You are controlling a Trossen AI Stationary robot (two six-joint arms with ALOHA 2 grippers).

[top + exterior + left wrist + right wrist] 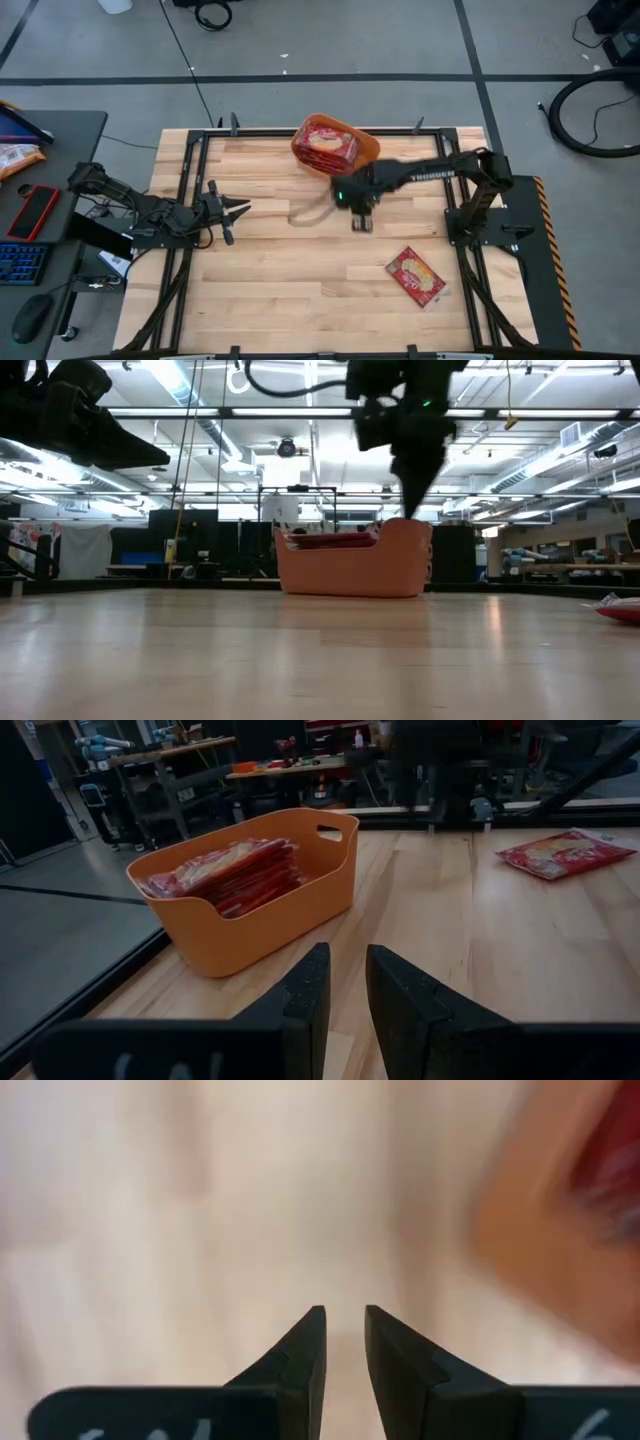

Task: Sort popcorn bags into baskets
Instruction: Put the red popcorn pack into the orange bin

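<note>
The orange basket (366, 147) (350, 572) (250, 935) stands near the middle of the table's far edge. Several red popcorn bags (325, 142) (235, 870) lie stacked inside it. One more red bag (416, 277) (565, 852) (620, 608) lies flat on the table toward the near right. My right gripper (362, 224) (346, 1335) (412, 505) is slightly open and empty, pointing down over bare wood just on the near side of the basket. My left gripper (240, 210) (346, 982) waits slightly open and empty at the table's left, pointing level toward the basket.
Black frame rails (190, 200) run along the table's left and right sides. A side desk at the left holds a phone (34, 212), a keyboard, a mouse and an orange-and-white snack packet (15, 158). Bare wood lies between the basket and the loose bag.
</note>
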